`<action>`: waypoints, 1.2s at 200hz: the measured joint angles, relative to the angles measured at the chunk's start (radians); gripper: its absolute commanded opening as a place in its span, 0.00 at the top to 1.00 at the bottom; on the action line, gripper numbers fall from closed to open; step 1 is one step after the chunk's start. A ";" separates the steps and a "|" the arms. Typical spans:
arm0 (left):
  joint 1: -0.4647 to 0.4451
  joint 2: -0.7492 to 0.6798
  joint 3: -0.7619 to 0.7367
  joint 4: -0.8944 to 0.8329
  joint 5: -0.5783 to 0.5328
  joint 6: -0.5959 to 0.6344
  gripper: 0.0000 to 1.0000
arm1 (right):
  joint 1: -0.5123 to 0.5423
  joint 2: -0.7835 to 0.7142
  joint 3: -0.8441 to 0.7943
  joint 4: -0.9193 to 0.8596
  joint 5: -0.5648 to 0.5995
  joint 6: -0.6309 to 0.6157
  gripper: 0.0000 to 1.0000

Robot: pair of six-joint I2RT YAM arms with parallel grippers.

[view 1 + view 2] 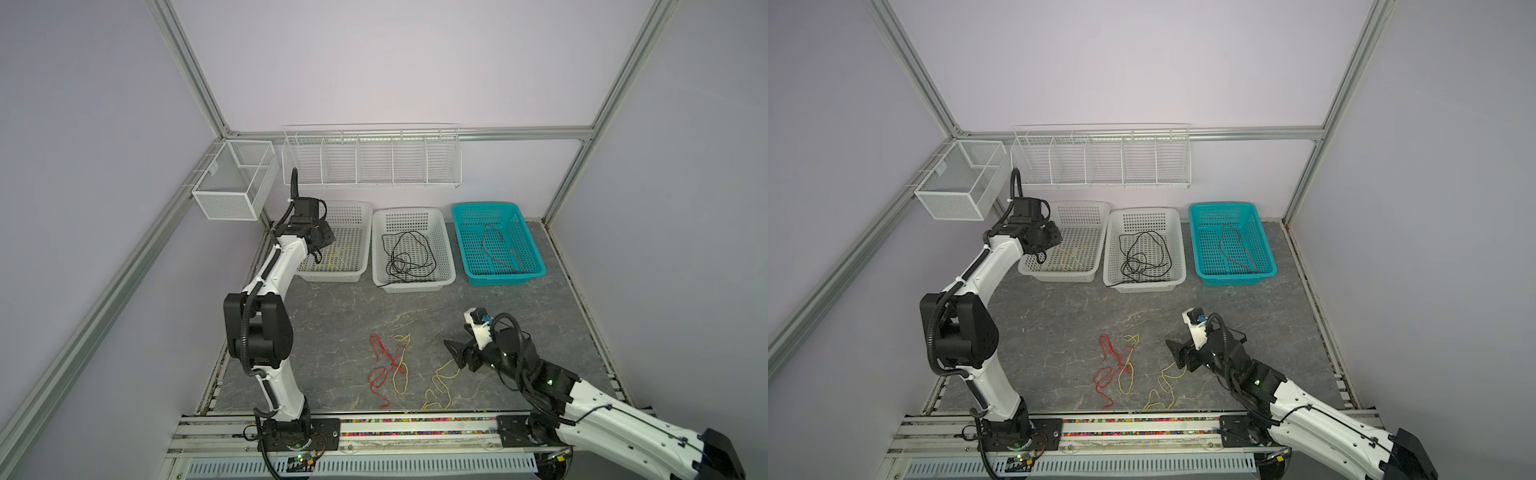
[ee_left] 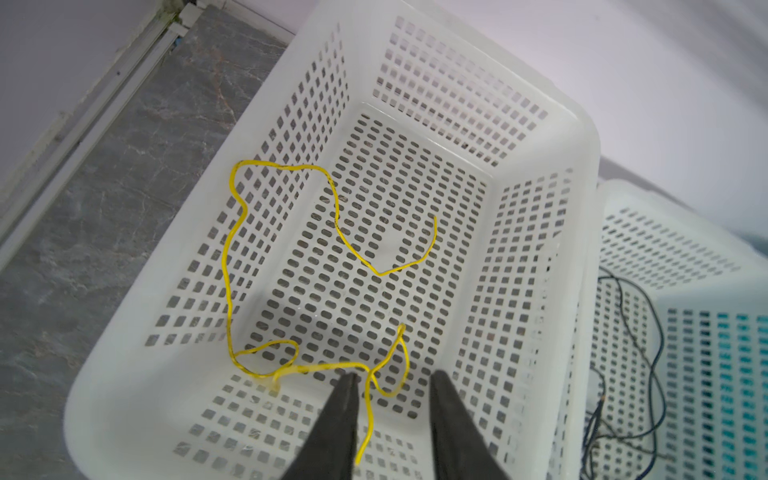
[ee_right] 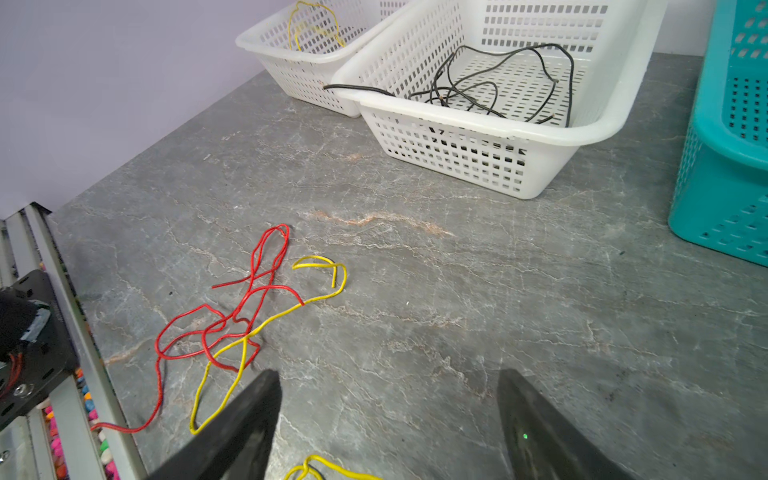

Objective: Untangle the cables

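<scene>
The left end effector (image 2: 395, 374) hangs open over a white basket (image 2: 104, 395); the yellow cable (image 2: 226, 270) lies inside, seemingly loose between the jaws. The right end effector (image 3: 387, 372) gapes above the desk (image 3: 457, 291), near the red-yellow tangle (image 3: 247, 336).

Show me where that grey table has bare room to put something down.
The broad strip of table between the white baskets and the red-and-yellow tangle is bare, as is the stretch in front of the teal basket, beyond the right gripper. The front middle is crowded: the tangle, plus a loose yellow cable by that gripper.
</scene>
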 measured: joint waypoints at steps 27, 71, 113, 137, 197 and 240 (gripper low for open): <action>0.000 -0.033 -0.009 -0.015 0.001 -0.026 0.39 | 0.000 0.024 0.013 -0.041 0.029 0.023 0.14; 0.000 -0.330 -0.222 0.009 0.026 -0.106 0.20 | 0.000 0.044 0.085 -0.211 0.062 0.130 0.13; -0.002 -0.702 -0.507 0.039 0.077 -0.151 0.00 | 0.002 0.069 0.118 -0.364 0.077 0.229 0.15; -0.002 -0.866 -0.610 0.031 0.079 -0.147 0.00 | 0.008 0.100 0.107 -0.392 0.058 0.261 0.19; -0.084 -1.184 -0.854 0.008 -0.036 -0.116 0.00 | 0.023 0.242 0.095 -0.364 0.012 0.291 0.36; -0.120 -1.221 -0.864 0.001 -0.089 -0.091 0.00 | 0.041 0.360 0.095 -0.320 -0.016 0.288 0.47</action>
